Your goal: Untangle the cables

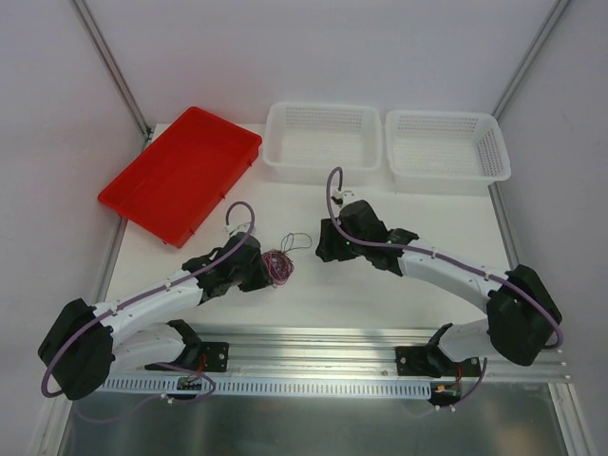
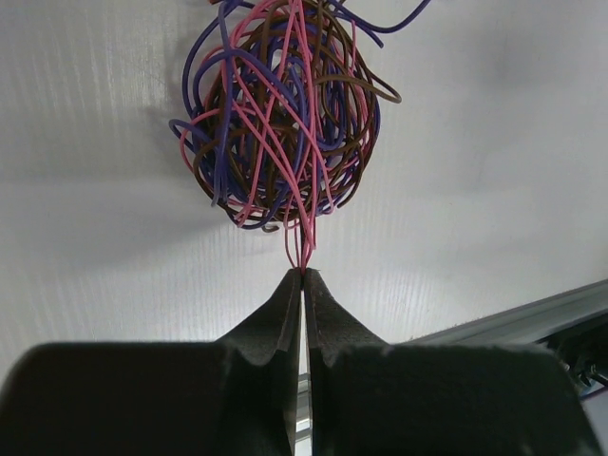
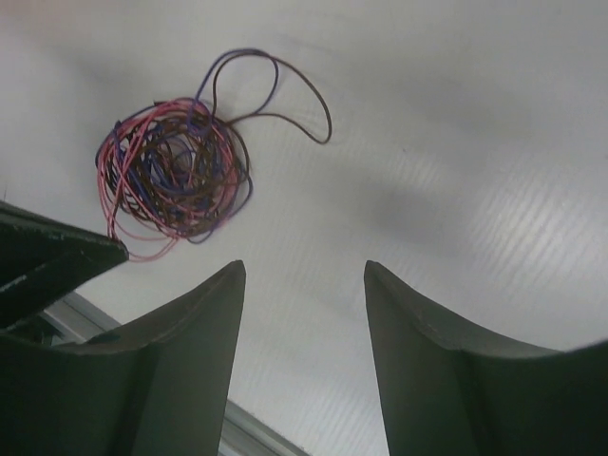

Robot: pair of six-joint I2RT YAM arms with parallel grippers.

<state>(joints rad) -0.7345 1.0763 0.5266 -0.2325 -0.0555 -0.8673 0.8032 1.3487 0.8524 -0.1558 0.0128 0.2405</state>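
Observation:
The cables (image 1: 277, 265) form a small tangled ball of thin pink, purple and brown wires on the white table, with a loose loop trailing toward the back right. In the left wrist view the ball (image 2: 280, 114) fills the upper middle. My left gripper (image 2: 304, 273) is shut on a few pink strands that run from the ball's near edge; in the top view it (image 1: 263, 273) sits just left of the ball. My right gripper (image 3: 304, 269) is open and empty, to the right of the ball (image 3: 176, 176); in the top view it (image 1: 323, 249) hovers right of it.
A red tray (image 1: 180, 174) lies at the back left. Two white mesh baskets (image 1: 323, 141) (image 1: 446, 147) stand along the back edge. A metal rail (image 1: 313, 356) runs along the near edge by the arm bases.

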